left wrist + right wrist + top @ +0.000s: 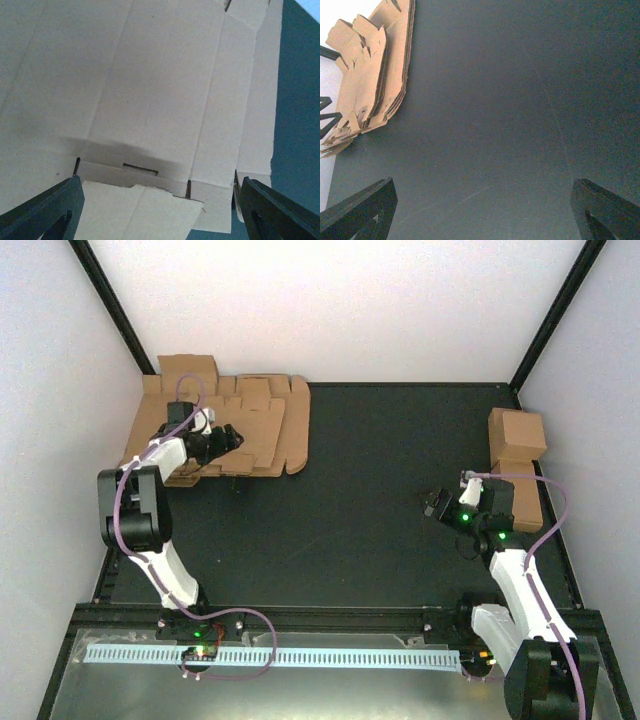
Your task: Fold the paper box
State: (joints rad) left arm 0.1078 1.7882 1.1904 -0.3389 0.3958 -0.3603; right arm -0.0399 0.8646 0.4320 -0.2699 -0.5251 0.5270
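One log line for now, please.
left tool open over top cardboard sheet | right tool open above table | nothing held

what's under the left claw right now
The open left claw hangs over the top cardboard blank. Edges of more blanks in the stack show along one side. How many lie below, and the table under them, is hidden.
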